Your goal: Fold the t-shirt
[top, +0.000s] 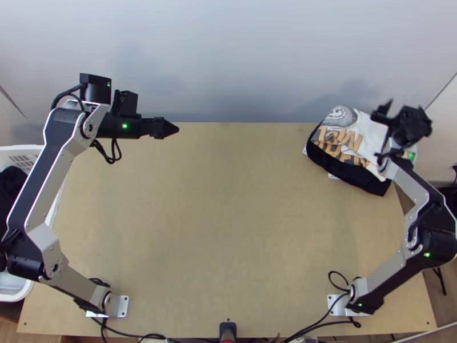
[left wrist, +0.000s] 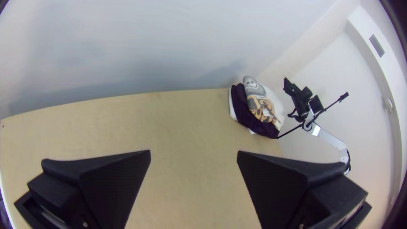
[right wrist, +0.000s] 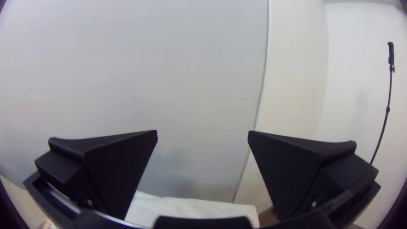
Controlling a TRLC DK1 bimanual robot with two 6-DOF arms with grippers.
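A pile of garments lies at the table's back right corner: a white t-shirt [top: 365,137] with grey and orange print on top, dark cloth [top: 348,171] under it. In the left wrist view the printed shirt [left wrist: 260,104] rests on the dark cloth. My left gripper [top: 174,128] is over the back left of the table, far from the pile; its fingers [left wrist: 193,157] stand apart, open and holding nothing. Beside and above the pile's right side is my right gripper [top: 381,111], open with nothing between its fingers; white cloth [right wrist: 190,210] lies below it in the right wrist view.
A white basket [top: 20,291] with dark cloth stands off the table's left edge. The wooden table [top: 228,228] has bare surface between the arms. A wall [top: 228,57] rises behind it. Cables [top: 320,323] run along the near edge.
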